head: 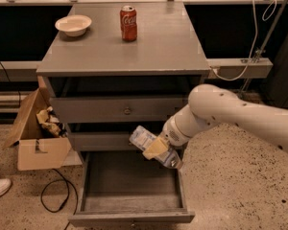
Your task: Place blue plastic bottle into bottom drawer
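So the white arm comes in from the right and the gripper (157,149) sits low in front of the grey cabinet, right at the level of the middle drawer (98,141). Its tan fingers (152,152) are clamped around the blue plastic bottle (142,138), which lies tilted, one end up-left and the other poking down-right past the fingers. The bottle hangs over the back right part of the bottom drawer (131,218), which is pulled all the way out; the bottle isn't touching the drawer floor. The top drawer (116,110) with its little round knob is shut. Up on the tabletop (163,47) there's a red Coca-Cola can (128,23) and a cream bowl (73,25) off to its left, well apart. On the floor left of the cabinet sits an open cardboard box (37,147), with a black cable (53,196) looped near it
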Robot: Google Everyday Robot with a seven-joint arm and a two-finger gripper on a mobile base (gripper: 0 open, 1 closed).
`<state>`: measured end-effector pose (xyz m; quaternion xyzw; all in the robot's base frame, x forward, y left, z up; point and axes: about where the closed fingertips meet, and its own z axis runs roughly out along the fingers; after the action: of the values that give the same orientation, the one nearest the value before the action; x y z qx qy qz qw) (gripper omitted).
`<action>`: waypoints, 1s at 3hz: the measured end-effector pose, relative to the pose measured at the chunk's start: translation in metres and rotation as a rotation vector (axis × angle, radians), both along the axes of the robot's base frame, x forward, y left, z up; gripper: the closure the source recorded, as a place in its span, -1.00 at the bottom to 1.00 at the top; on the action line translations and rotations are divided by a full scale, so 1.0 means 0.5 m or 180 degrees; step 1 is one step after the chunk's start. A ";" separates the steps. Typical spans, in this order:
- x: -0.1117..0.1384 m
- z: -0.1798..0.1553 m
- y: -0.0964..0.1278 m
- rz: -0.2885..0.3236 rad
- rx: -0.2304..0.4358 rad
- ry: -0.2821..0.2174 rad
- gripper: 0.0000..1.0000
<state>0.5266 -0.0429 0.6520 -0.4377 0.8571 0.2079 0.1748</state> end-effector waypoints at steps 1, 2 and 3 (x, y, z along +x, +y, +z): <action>0.013 -0.106 0.040 -0.0197 0.0461 -0.0004 1.00; 0.013 -0.106 0.040 -0.0197 0.0461 -0.0004 1.00; 0.016 -0.127 0.045 -0.0177 0.0521 0.0030 1.00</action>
<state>0.5344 -0.0203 0.5886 -0.3970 0.8499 0.2744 0.2117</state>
